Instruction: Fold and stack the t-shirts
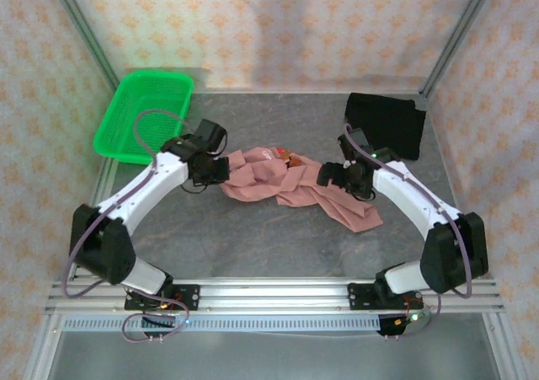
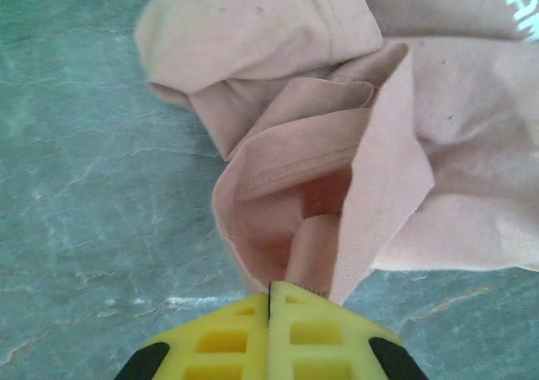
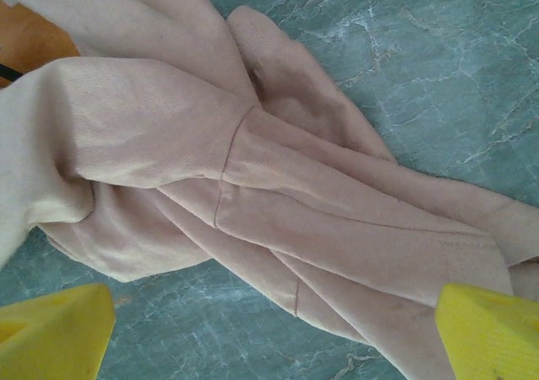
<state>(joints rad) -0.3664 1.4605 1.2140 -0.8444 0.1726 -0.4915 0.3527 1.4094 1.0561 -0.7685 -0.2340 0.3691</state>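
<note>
Top view: the crumpled salmon-pink cotton t-shirt [image 1: 286, 186] lies mid-table between your arms, long axis left-right; the plain black cloth t-shirt [image 1: 387, 123] sits far right. Left wrist: left gripper [image 2: 269, 300] is pinched on the pink hem. Right wrist: right gripper [image 3: 271, 321] hangs over the pink shirt's right end, jaws wide apart.

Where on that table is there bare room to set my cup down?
The widest bare patch is the near table, bordered by the pink shirt and the front rail. Another lies at the back, between green basket and black shirt. The middle is crowded: left hand shut on the pink shirt, right hand open over it.
</note>
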